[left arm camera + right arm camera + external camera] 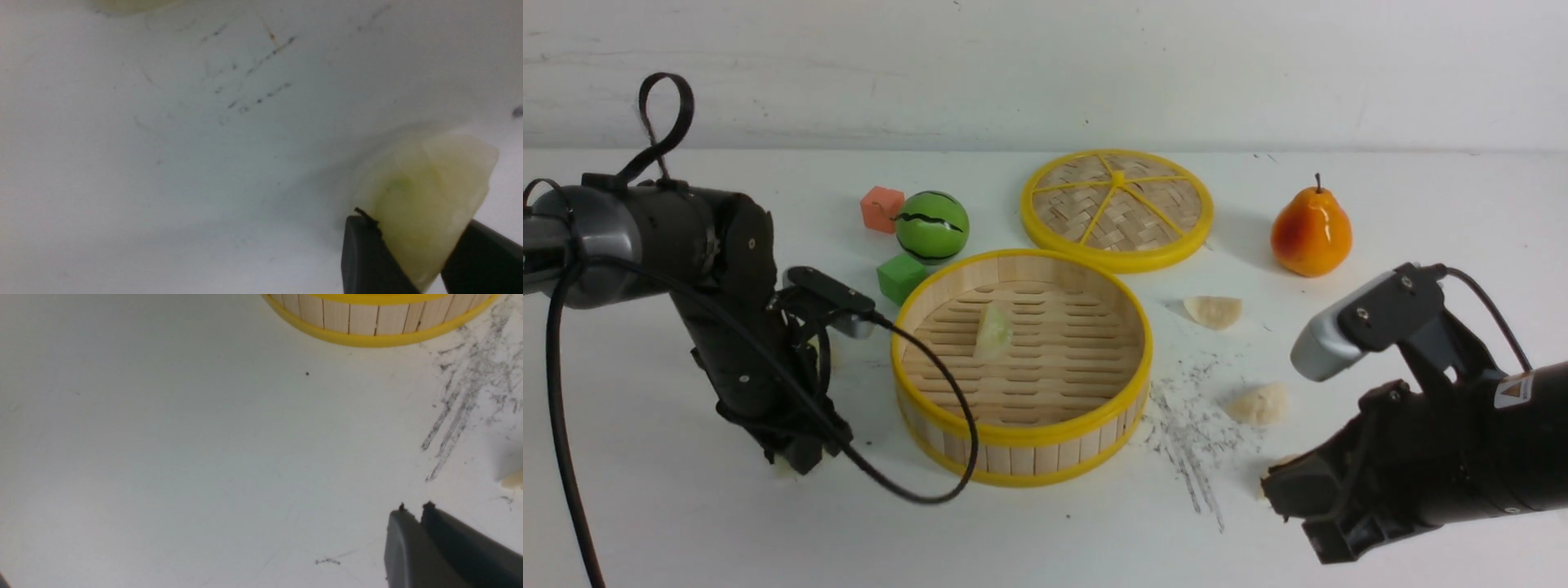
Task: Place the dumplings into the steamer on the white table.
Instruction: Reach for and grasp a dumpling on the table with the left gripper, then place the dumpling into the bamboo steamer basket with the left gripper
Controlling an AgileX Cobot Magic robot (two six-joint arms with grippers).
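Scuffed white worktop point(686, 531). Left end effector point(414, 228) pinches green dumpling point(425, 188); imo lift first, clear rim of steamer point(1021, 433) at its right. Right end effector point(412, 510) closed, empty.

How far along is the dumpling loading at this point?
Done: one greenish dumpling lies in the steamer. In hand: the left hand grips a second greenish dumpling. Left: at least two cream dumplings sit on the table; the right hand is shut, empty.
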